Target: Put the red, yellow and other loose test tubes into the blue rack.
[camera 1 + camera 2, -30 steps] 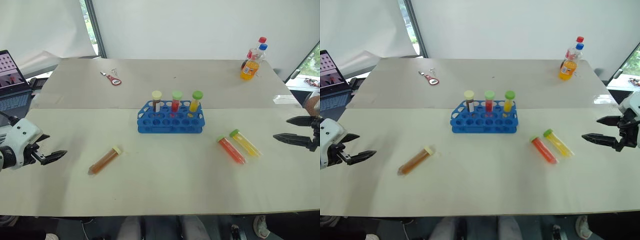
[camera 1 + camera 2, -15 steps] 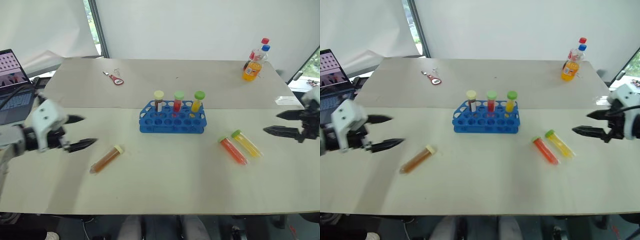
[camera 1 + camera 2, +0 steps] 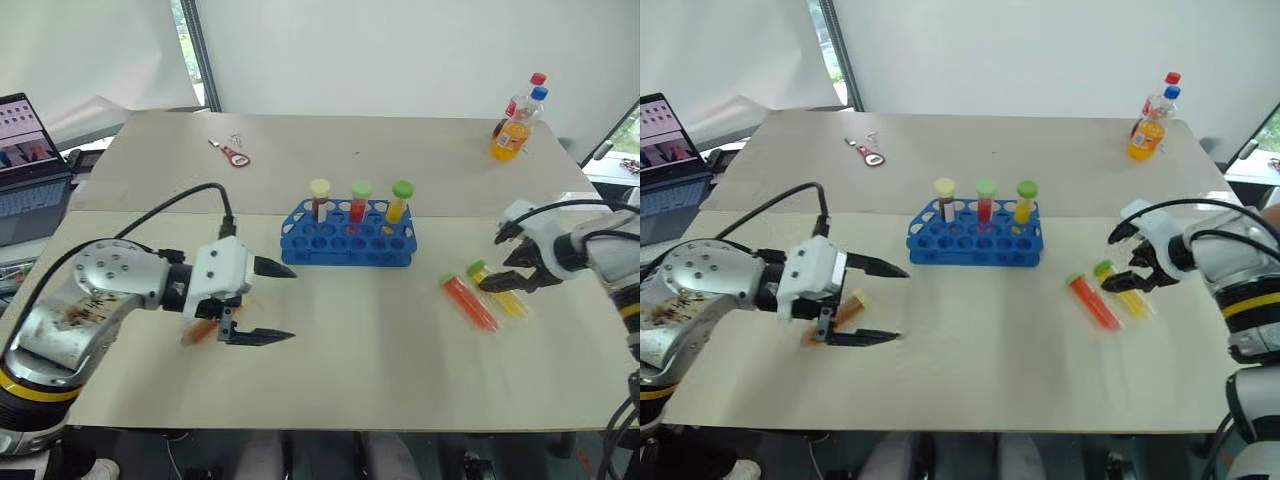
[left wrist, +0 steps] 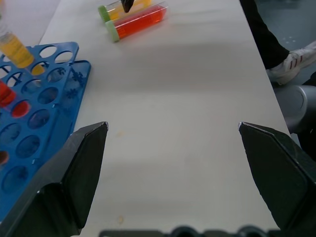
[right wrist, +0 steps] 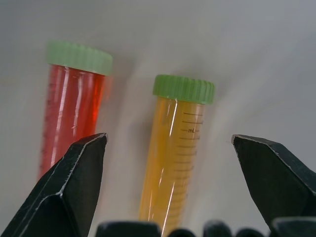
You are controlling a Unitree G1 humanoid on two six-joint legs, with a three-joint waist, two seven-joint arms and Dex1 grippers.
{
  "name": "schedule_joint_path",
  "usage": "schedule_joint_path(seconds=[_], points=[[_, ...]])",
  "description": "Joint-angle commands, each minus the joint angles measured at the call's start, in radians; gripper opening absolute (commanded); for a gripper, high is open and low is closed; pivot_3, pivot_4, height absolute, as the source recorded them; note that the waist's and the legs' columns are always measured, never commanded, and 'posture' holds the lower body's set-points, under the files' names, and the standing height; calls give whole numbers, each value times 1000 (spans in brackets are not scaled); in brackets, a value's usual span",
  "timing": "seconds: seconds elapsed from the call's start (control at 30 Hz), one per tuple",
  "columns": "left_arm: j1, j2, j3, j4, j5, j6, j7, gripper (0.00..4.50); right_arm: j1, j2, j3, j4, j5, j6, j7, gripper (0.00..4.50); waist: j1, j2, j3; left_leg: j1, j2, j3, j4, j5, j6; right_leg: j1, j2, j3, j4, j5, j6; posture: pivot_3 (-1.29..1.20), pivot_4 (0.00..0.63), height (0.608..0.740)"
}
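Note:
The blue rack (image 3: 345, 243) stands mid-table with three capped tubes upright in its back row. A red tube (image 3: 468, 302) and a yellow tube (image 3: 508, 301), both green-capped, lie side by side to its right. My right gripper (image 3: 491, 263) hangs open just above the yellow tube's cap end, and the right wrist view shows that yellow tube (image 5: 173, 148) between the spread fingers, with the red tube (image 5: 71, 113) beside it. My left gripper (image 3: 288, 303) is open and points right, left of the rack. An amber tube (image 3: 850, 303) lies mostly hidden behind it.
Two drink bottles (image 3: 510, 128) stand at the far right corner. A red opener (image 3: 232, 155) lies at the far left, and a laptop (image 3: 30, 150) sits off the table's left side. A person's shoe (image 4: 291, 64) shows beyond the table's near edge.
My left gripper swung in from the left edge to beside the rack, now covering the amber tube. My right gripper came in from the right and sank over the yellow tube.

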Motion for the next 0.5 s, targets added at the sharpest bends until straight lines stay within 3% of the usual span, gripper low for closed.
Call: schedule_joint_path(seconds=[0.03, 0.17, 0.37, 0.4, 0.5], points=[[-14, -17, -5, -19, 26, -34, 16, 4500, -59, 12, 4, 99, -62, -57, -6, 4483, -1, 0, 0, 0, 0, 0, 0, 0, 0, 0, 0, 0, 0, 0, 0, 0, 150, 733], [-5, -30, -2, -31, 28, -33, 26, 4500, -105, 53, -2, 201, -89, -70, -3, 3329, -3, 0, 0, 0, 0, 0, 0, 0, 0, 0, 0, 0, 0, 0, 0, 0, 150, 733], [11, -35, -9, -32, 37, -47, 33, 4500, -136, 77, -8, 271, -101, -53, 48, 1244, -3, 0, 0, 0, 0, 0, 0, 0, 0, 0, 0, 0, 1, 0, 0, 0, 150, 733], [13, -37, -12, -29, 41, -51, 32, 4500, -137, 78, -9, 275, -101, -52, 59, 1029, -3, 0, 0, 0, 0, 0, 0, 0, 0, 0, 0, 0, 1, 0, 0, 0, 150, 733], [15, -46, -13, -14, 49, -62, 32, 4500, -146, 70, -38, 270, -93, -60, 65, 975, -2, 0, 0, 0, 0, -1, 0, 0, 0, 0, 0, 0, 1, 0, 0, 0, 150, 733]])
